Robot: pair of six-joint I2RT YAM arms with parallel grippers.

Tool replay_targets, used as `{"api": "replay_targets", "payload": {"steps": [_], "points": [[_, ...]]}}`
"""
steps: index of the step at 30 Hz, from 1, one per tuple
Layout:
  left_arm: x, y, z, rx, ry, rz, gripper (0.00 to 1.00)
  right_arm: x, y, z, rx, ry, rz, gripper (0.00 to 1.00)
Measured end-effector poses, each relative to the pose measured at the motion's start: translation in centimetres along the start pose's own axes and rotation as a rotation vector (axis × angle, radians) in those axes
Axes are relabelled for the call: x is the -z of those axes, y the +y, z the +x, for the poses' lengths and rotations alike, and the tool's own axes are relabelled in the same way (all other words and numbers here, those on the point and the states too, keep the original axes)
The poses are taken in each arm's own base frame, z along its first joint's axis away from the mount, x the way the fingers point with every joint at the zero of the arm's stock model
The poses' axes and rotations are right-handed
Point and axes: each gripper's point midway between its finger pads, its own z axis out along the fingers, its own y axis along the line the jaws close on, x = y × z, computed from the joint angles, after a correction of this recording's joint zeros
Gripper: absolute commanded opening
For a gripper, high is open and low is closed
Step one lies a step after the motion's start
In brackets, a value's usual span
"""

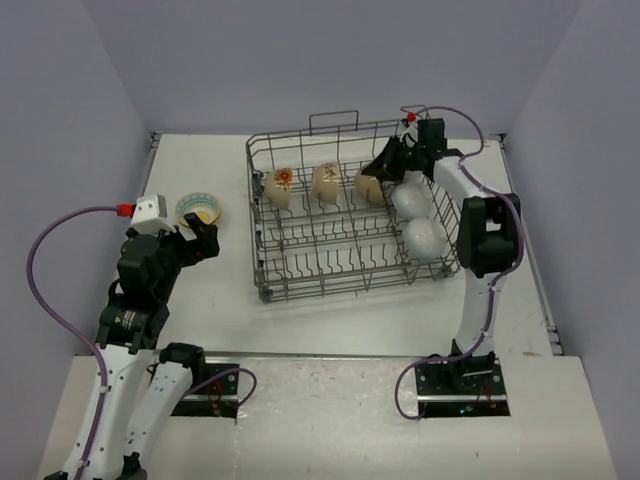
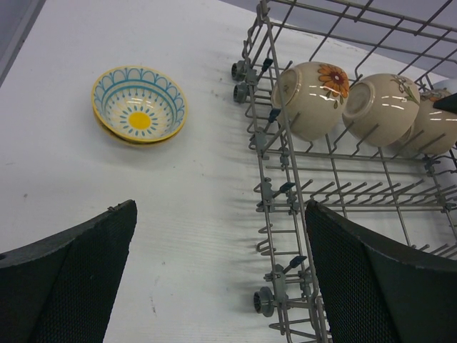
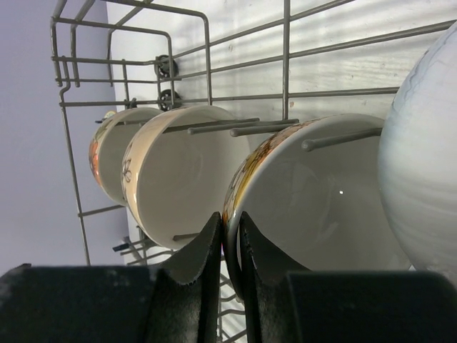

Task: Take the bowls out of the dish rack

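Three cream round ceramic bowls with orange-brown patterns (image 1: 326, 182) stand on edge in the far row of the large grey wire dish rack (image 1: 330, 258). Two plain white round bowls (image 1: 413, 200) lie along its right wall, one nearer us than the other. A sixth, the teal-rimmed round bowl with a yellow centre (image 2: 139, 106), sits upright on the white tabletop (image 1: 220, 320), left of the rack and apart from it.

Right pincer (image 3: 230, 229): nearly closed, pinching the rim of the rightmost cream bowl (image 3: 314, 193), one finger on the patterned outside, the other on the white inside.

Left pincer (image 2: 220, 214): spread wide, nothing in it, over bare tabletop between the teal-rimmed bowl and the rack's left wall.

Room: we note tight quarters round the gripped bowl. The middle cream bowl is just beside it on one side, a white bowl close on the other, and tines cross its mouth. The tabletop lies open left of the rack and in front of it; the strip to the right is narrower.

Views: only the overhead shows both arms and both white bowls whole. The pinch itself shows only from the right wrist; from above the pincer body hides it. The left wrist shows small grey rollers (image 2: 240, 71) on the rack's left wall, and it cuts off the third cream bowl at the frame edge.
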Motion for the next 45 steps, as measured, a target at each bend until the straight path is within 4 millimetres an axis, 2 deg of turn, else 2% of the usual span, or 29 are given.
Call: {"api": "replay_targets", "payload": {"steps": [13, 21, 22, 23, 26, 32, 34, 38, 43, 45], "points": [[0.0, 0.0, 0.0, 0.000, 0.000, 0.000, 1.00, 1.4, -0.2, 0.0, -0.128, -0.084, 0.030, 0.00], [0.0, 0.0, 0.0, 0.000, -0.002, 0.001, 1.00, 1.5, -0.4, 0.2, -0.112, -0.079, 0.043, 0.00], [0.0, 0.0, 0.0, 0.000, -0.002, 0.001, 1.00, 1.6, -0.5, 0.2, -0.106, -0.073, 0.049, 0.04], [0.0, 0.0, 0.0, 0.000, -0.002, 0.001, 1.00, 1.6, -0.5, 0.2, -0.098, -0.064, 0.060, 0.21], [0.0, 0.0, 0.0, 0.000, -0.002, 0.001, 1.00, 2.1, -0.3, 0.0, -0.054, -0.027, 0.099, 0.36], [0.0, 0.0, 0.0, 0.000, 0.000, 0.000, 1.00, 4.8, 0.0, -1.2, 0.069, -0.013, 0.179, 0.43], [-0.1, 0.0, 0.1, -0.001, 0.003, -0.001, 1.00, 5.3, 0.8, -1.4, 0.119, -0.009, 0.184, 0.45], [-0.1, 0.0, 0.1, -0.001, 0.006, -0.002, 1.00, 5.2, 2.2, -0.9, 0.234, 0.005, 0.251, 0.57], [-0.2, 0.0, 0.2, -0.003, 0.010, -0.004, 1.00, 4.2, 4.1, 0.2, 0.379, -0.009, 0.391, 0.82], [-0.3, 0.0, 0.2, -0.003, 0.011, -0.004, 1.00, 3.8, 4.2, 0.5, 0.426, -0.022, 0.447, 0.83]]}}
